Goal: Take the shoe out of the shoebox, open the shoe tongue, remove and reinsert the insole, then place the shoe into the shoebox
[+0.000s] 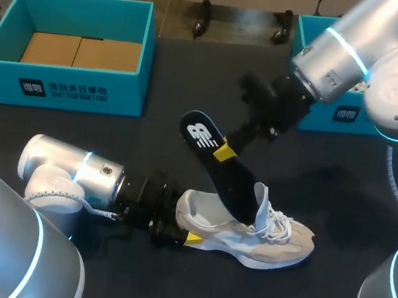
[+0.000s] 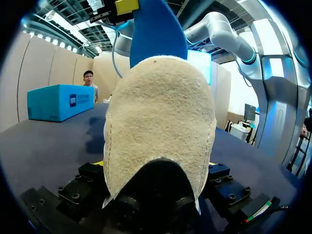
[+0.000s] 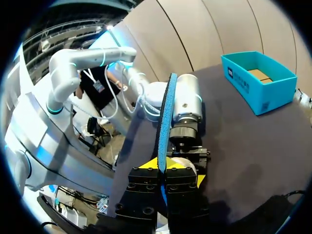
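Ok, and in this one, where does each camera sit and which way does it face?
Head view: above and behind, looking down on the table; both arms show, left gripper holding the heel of the shoe, right gripper pinching the insole.
Left wrist view: on the left wrist, facing the shoe's heel; right arm beyond.
Right wrist view: on the right wrist, sighting along the insole's edge toward the left arm.
Shared: all three see the insole.
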### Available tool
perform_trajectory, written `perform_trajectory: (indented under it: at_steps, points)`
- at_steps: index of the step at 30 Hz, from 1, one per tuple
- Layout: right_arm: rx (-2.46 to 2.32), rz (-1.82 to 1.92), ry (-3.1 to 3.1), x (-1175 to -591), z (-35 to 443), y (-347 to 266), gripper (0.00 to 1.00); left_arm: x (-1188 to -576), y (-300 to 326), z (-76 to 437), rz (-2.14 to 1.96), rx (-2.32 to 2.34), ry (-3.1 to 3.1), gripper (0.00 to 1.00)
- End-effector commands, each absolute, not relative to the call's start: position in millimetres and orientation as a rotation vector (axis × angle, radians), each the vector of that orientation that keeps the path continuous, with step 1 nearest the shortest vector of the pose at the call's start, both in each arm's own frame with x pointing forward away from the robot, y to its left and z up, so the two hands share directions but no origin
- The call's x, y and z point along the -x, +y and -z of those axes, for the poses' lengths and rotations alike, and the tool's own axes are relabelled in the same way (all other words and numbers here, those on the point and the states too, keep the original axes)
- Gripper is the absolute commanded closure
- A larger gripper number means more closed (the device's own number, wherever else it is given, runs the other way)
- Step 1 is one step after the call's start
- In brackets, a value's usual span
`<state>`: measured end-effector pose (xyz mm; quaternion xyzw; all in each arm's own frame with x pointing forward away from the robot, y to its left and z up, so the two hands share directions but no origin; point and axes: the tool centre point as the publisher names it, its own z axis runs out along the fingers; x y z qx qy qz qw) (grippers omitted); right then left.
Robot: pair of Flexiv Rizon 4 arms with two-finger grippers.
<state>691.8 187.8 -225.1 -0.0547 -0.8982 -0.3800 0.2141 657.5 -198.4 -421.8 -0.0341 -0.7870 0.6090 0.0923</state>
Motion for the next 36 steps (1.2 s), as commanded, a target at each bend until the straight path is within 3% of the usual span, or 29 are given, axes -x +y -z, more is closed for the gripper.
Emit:
perform_trajectory:
  at_steps: [1, 5, 18, 32, 36]
  points:
    - [0.154, 1.059, -2.496, -689.3, 225.9, 187.4, 1.00, -659.9, -198.0, 424.5, -1.807, 0.104, -2.337, 1.00]
    - [0.188, 1.152, -2.426, -696.9, 232.5, 194.5, 1.00, -659.9, -198.0, 424.5, -1.807, 0.104, -2.337, 1.00]
    - [0.351, 1.348, -2.391, -705.4, 132.8, 127.9, 1.00, -659.9, -198.0, 424.5, -1.807, 0.104, -2.337, 1.00]
    - [0.351, 1.348, -2.391, -705.4, 132.8, 127.9, 1.00, -659.9, -198.0, 424.5, -1.807, 0.104, -2.337, 1.00]
    - [0.316, 1.446, -2.370, -700.8, 108.0, 128.3, 1.00, -659.9, -198.0, 424.5, -1.807, 0.104, -2.337, 1.00]
